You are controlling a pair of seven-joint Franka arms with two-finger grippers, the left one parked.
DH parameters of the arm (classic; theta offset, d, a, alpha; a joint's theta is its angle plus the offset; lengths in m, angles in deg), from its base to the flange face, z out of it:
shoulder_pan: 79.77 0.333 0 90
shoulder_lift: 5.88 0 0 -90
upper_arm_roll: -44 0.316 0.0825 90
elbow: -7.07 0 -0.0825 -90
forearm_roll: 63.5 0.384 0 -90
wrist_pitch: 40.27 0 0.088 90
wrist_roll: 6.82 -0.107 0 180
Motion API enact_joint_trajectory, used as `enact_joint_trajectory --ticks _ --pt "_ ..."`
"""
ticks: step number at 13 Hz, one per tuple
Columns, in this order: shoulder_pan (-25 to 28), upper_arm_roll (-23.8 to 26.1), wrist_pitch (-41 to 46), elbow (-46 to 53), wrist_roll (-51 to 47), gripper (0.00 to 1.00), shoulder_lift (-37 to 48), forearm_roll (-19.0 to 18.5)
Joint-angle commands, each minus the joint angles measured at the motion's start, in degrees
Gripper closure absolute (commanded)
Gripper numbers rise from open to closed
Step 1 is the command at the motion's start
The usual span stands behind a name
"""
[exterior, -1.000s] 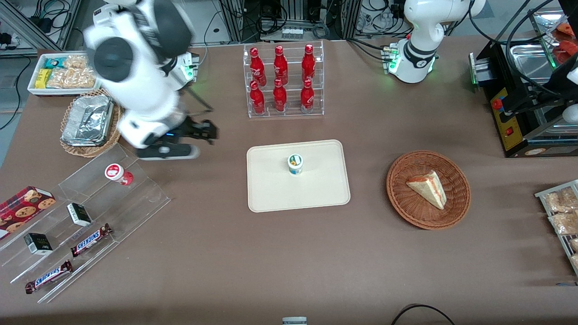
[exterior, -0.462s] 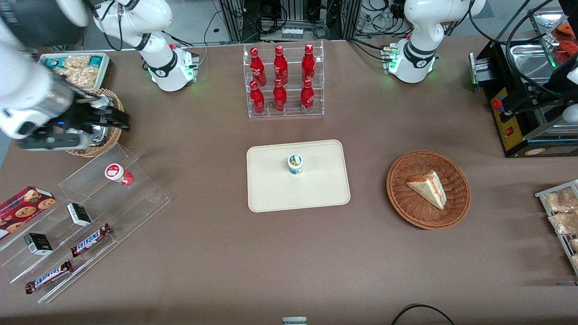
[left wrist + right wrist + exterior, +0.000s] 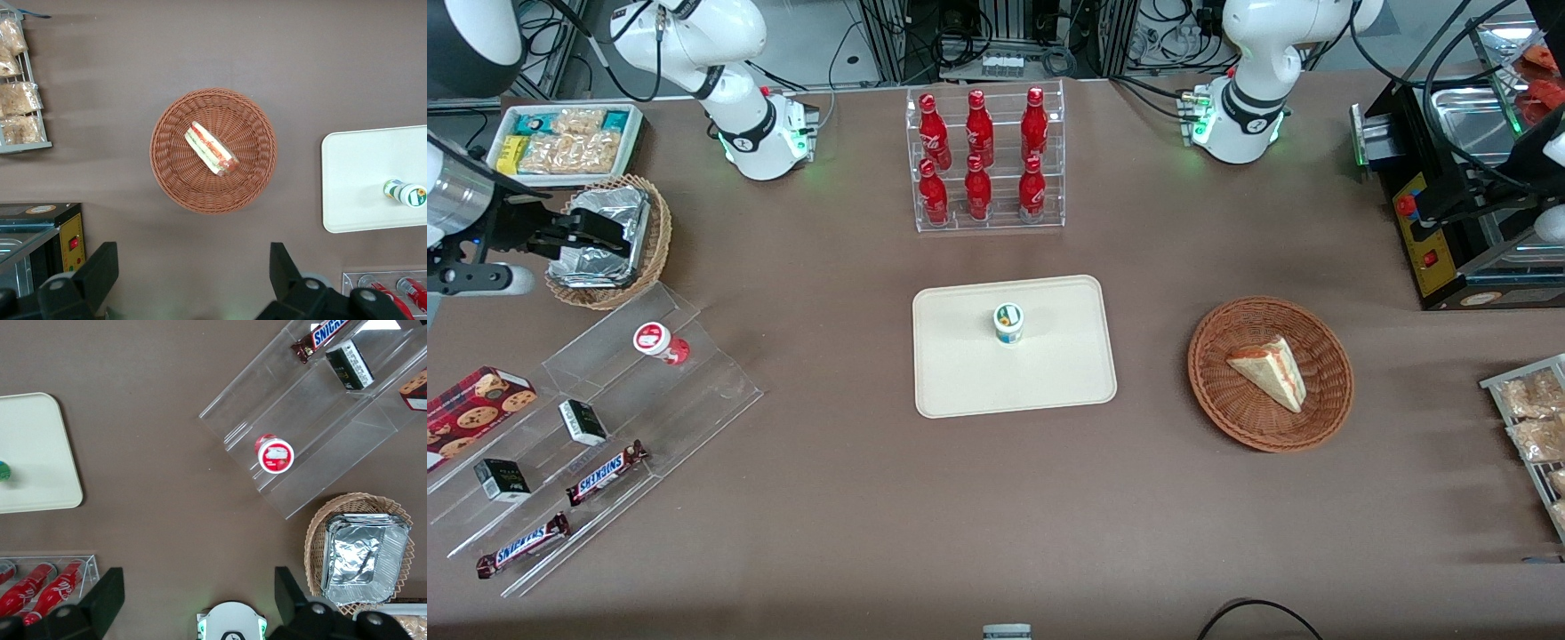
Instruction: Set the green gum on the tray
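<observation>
- Front view: I see my right arm's black two-finger gripper [image 3: 596, 233] hanging above the round wicker basket of folded foil trays [image 3: 605, 244], at the working arm's end of the table. Its fingers are spread apart with nothing between them. Well away from it, the small green-and-blue gum canister with a white lid [image 3: 1008, 323] stands upright on the flat beige rectangular tray [image 3: 960, 382], near the tray's middle. I judge the placing done.
- Left wrist view: the green gum [image 3: 405, 193] shows its side on the tray [image 3: 353, 180], apart from the rim.
- Right wrist view: the gripper [image 3: 197, 597] shows as two dark fingers set wide, empty. Beneath it lie bare tabletop, a red-lidded canister [image 3: 275, 455] on a clear stepped rack [image 3: 313, 453], and a tray corner [image 3: 47, 453] with the gum [image 3: 3, 472] at the picture's edge.
- Handling: I judge the canister light, rigid and smooth-walled, prone to tip; I would grip across its round body, below the lid.
</observation>
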Motion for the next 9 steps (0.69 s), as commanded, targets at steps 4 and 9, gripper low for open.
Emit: enact_joint_trajectory --ticks 4,9 --pt "-3.37 -0.09 0.49 1.85 1.07 0.0 -0.32 -0.08" --pt "-3.99 -0.09 -0.3 1.85 0.98 0.0 -1.46 0.1"
